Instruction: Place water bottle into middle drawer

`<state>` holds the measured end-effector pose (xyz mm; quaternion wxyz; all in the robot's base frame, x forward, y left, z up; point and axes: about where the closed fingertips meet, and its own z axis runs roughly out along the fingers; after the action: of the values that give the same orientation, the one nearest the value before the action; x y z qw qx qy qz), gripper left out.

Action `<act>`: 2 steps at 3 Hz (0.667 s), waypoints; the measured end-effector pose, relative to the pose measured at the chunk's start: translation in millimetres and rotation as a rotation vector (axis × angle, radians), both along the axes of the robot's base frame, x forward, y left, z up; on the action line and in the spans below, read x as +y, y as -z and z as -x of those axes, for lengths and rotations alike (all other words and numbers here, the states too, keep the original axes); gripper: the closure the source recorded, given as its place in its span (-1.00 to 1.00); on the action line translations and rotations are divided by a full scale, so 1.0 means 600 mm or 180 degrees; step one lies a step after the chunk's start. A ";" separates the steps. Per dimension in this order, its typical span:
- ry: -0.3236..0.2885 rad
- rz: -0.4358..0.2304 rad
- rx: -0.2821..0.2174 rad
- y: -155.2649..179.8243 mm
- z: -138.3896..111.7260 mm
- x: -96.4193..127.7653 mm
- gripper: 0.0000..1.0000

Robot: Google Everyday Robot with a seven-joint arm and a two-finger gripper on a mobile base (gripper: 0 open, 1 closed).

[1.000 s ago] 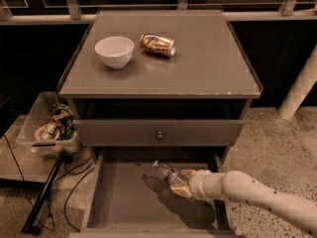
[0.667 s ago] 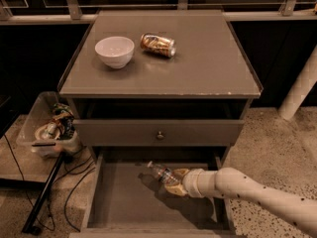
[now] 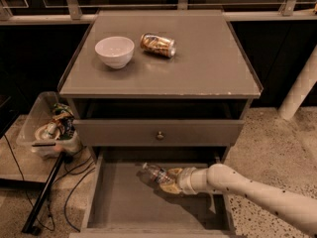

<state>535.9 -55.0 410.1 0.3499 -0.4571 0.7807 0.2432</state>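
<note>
The water bottle (image 3: 154, 173) lies tilted over the floor of the pulled-out middle drawer (image 3: 119, 207), white cap pointing up-left. Its shadow falls on the floor beneath it. My gripper (image 3: 170, 181) comes in from the right on the white arm (image 3: 247, 190) and is shut on the bottle's lower end, inside the drawer and right of its middle. The label band is mostly hidden by the fingers.
The closed drawer front with a round knob (image 3: 159, 135) sits just above the gripper. On the cabinet top stand a white bowl (image 3: 114, 51) and a gold-brown can (image 3: 157, 44). A clear bin of clutter (image 3: 47, 128), a black stand leg and cables (image 3: 44, 195) are on the left. A white post (image 3: 301, 86) is on the right.
My gripper has moved a little to the left with the water bottle in it, further over the drawer floor. Nothing else has moved.
</note>
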 end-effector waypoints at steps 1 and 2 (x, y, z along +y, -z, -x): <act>-0.0102 0.0093 0.0024 0.029 0.018 -0.016 1.00; -0.0132 0.0104 0.0000 0.033 0.026 -0.023 1.00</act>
<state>520.4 -69.0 390.4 0.3372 -0.4790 0.7749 0.2376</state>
